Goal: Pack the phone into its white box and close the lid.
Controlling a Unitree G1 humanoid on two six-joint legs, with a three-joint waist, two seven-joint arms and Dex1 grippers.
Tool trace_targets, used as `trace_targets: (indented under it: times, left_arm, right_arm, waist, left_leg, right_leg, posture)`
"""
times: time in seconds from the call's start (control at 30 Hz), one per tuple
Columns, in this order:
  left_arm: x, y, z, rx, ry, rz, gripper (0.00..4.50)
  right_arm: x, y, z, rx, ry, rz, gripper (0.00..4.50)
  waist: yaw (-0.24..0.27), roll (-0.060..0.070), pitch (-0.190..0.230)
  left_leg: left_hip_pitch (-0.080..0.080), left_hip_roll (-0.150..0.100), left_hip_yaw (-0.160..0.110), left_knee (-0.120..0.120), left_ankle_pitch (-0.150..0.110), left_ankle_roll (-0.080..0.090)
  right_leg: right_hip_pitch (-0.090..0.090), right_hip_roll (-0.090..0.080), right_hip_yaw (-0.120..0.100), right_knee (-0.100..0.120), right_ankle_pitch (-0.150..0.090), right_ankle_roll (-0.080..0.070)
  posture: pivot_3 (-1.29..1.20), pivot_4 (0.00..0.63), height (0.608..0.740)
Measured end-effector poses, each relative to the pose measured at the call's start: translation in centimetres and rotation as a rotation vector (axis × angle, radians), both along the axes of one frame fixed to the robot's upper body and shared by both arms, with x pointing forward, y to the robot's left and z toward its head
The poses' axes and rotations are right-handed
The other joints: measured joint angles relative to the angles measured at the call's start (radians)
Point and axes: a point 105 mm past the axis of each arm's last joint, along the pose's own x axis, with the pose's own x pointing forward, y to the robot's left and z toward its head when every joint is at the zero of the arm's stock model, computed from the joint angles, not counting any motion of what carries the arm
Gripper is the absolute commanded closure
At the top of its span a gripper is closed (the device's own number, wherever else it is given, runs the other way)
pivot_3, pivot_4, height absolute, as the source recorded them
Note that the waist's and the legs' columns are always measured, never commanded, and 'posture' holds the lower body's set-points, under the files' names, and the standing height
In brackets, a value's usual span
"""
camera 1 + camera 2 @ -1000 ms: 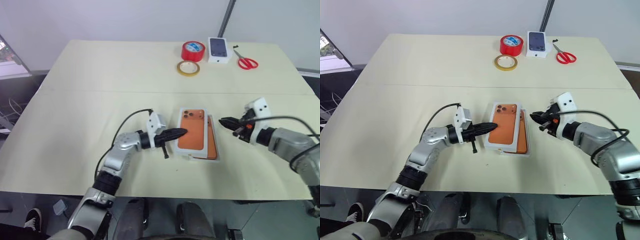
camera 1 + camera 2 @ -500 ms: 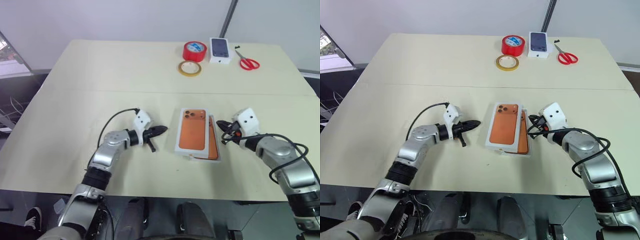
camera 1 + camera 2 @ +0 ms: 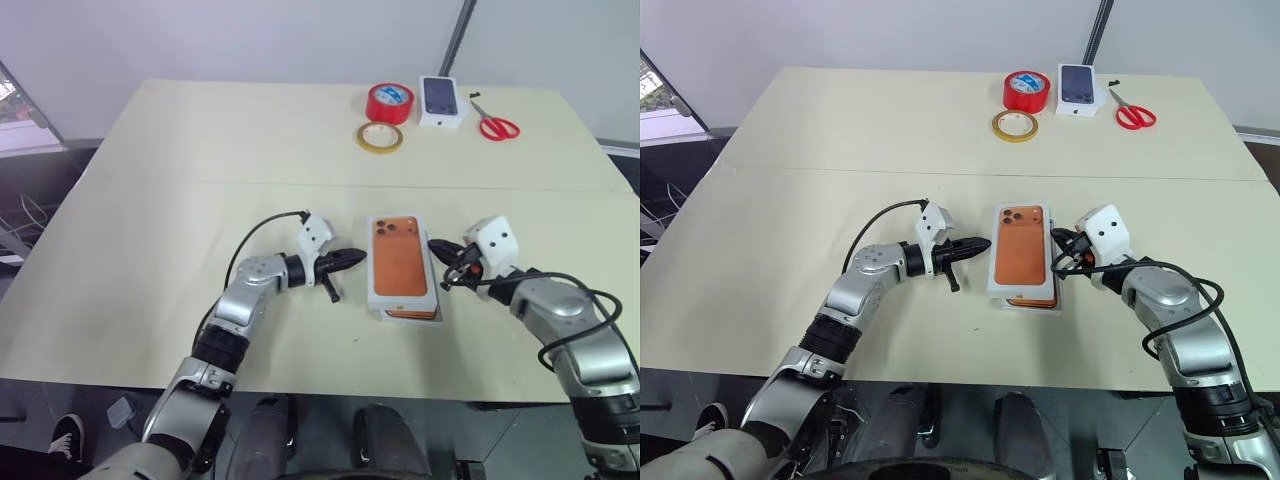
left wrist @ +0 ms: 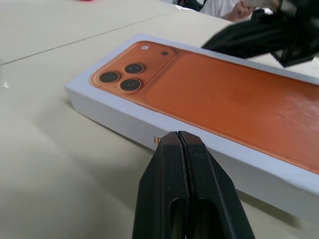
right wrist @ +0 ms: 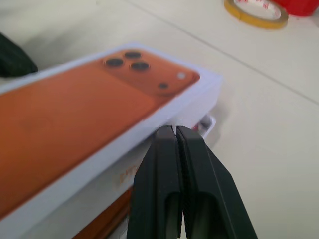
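Observation:
The white lid [image 3: 399, 265], with an orange phone picture on its top, lies over the white box [image 5: 205, 125] at the table's middle. A strip of the orange phone [image 3: 408, 313] peeks out from under the lid's near end. My left gripper [image 3: 362, 257] is shut and lies level, its tip just short of the lid's left side; in the left wrist view the left gripper [image 4: 178, 137] points at the lid's side wall. My right gripper [image 3: 432, 245] is shut with its tip at the lid's right edge; the right wrist view has the right gripper [image 5: 174, 130] against the lid's lower rim.
At the far edge of the table lie a red tape roll [image 3: 387, 101], a yellow tape roll [image 3: 377, 136], a small white box printed with a dark phone [image 3: 440, 100] and red scissors [image 3: 495, 125]. Bare tabletop surrounds the lid on all sides.
The lid has slid to the right and squared up over the box, covering most of the phone. My left gripper drew back, then came right again to the lid's side. The right gripper barely moved.

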Motion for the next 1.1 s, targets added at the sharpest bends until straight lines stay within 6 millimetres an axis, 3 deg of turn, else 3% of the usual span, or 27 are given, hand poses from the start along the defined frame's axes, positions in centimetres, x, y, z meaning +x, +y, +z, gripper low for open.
trace_targets:
  times: [0.23,1.1]
  left_arm:
    - [-0.7,-0.7,1.0,-0.006,-0.036,-0.037,4.5]
    - [-1.7,-1.5,0.4,-0.011,-0.004,-0.082,4.5]
  right_arm:
    - [-0.7,-0.5,-0.3,-0.005,0.025,-0.004,4.38]
    - [-2.7,-1.4,-1.0,-0.01,0.069,-0.004,4.38]
  waist:
    - [-0.001,0.0,0.0]
    - [0.0,0.0,0.0]
  left_leg:
    - [0.0,0.0,0.0,0.0,0.0,0.0]
    - [0.0,0.0,0.0,0.003,0.0,0.0]
  right_leg:
    - [0.0,0.0,0.0,0.001,0.0,0.0]
    - [0.001,0.0,0.0,0.002,0.0,0.0]
  posture:
    - [0.0,0.15,0.728]
    - [0.0,0.15,0.728]
